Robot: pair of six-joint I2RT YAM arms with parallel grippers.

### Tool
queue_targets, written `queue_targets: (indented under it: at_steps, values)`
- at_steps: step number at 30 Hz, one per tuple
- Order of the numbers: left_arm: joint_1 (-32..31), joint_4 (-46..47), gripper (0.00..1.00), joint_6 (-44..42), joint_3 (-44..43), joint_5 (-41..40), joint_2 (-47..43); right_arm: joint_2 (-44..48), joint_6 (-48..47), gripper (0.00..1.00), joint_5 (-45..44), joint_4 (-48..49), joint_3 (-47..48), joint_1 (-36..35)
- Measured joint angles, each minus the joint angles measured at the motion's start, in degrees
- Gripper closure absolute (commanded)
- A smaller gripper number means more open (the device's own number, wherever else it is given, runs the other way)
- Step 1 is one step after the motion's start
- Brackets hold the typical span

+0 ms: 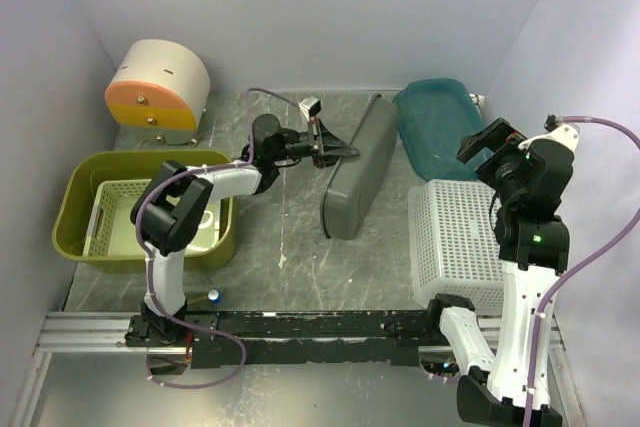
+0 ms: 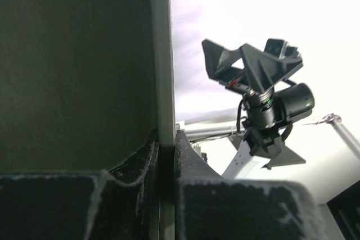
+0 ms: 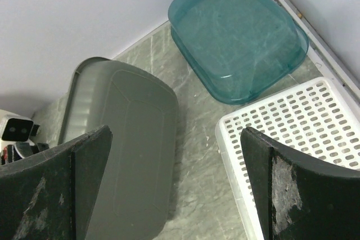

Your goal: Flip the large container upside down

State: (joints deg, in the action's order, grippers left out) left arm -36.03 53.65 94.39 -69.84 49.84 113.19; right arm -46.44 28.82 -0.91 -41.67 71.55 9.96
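At the left of the overhead view, the large olive-green glossy plastic tub [image 1: 80, 179] is seen standing upright on the table [image 1: 290, 237], with a pale green slotted tray [image 1: 105, 217] set inside it. At the centre, a long grey plastic container [image 1: 355, 182] is tipped up on one long side, and its upper rim is clamped by the left gripper [image 1: 338, 151]. A teal translucent bin [image 1: 435, 122] is laid bottom-up at the upper right, and a white perforated basket [image 1: 455, 237] is placed just below it. The right gripper [image 1: 488, 142] is held above these two, touching nothing. A cream and orange drum [image 1: 158, 87] is seen at the upper left.

In the left wrist view, the grey container's thin pale rim is pinched between the two dark fingers [image 2: 135, 161]; its dark wall fills the left of the frame.

In the right wrist view, the fingers [image 3: 84, 184] are spread wide apart with nothing between them, and the grey container, the teal bin and the white basket are seen below.
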Motion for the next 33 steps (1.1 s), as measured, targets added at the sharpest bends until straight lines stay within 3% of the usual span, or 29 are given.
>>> queue_targets:
  at_steps: [5,9,14,21,29,33]
  values:
    - [5.4,0.3,0.48,-0.4,1.5,0.4,0.1,0.5,-0.2,0.00,-0.2,0.0,-0.3,0.0]
    - [8.8,-12.5,0.30,-10.5,0.7,0.2,-0.5,0.6,-0.3,0.00,-0.3,0.0,-1.3,0.0]
    - [10.8,-36.2,0.26,-27.4,-5.8,-3.7,-0.7,0.5,-0.4,0.00,-0.4,0.1,-2.2,0.0]
    - [11.3,-58.4,0.24,-43.7,-13.1,-12.6,-0.7,0.0,-0.8,0.00,1.0,0.3,-3.3,0.0]
    - [11.2,-74.5,0.06,-57.5,-20.7,-25.2,-1.7,-3.6,-3.0,0.00,12.6,3.7,-9.4,0.0]
    - [10.7,-79.1,0.04,-62.3,-23.2,-29.6,-2.3,-5.2,-2.7,0.00,18.3,6.7,-15.3,-1.8]
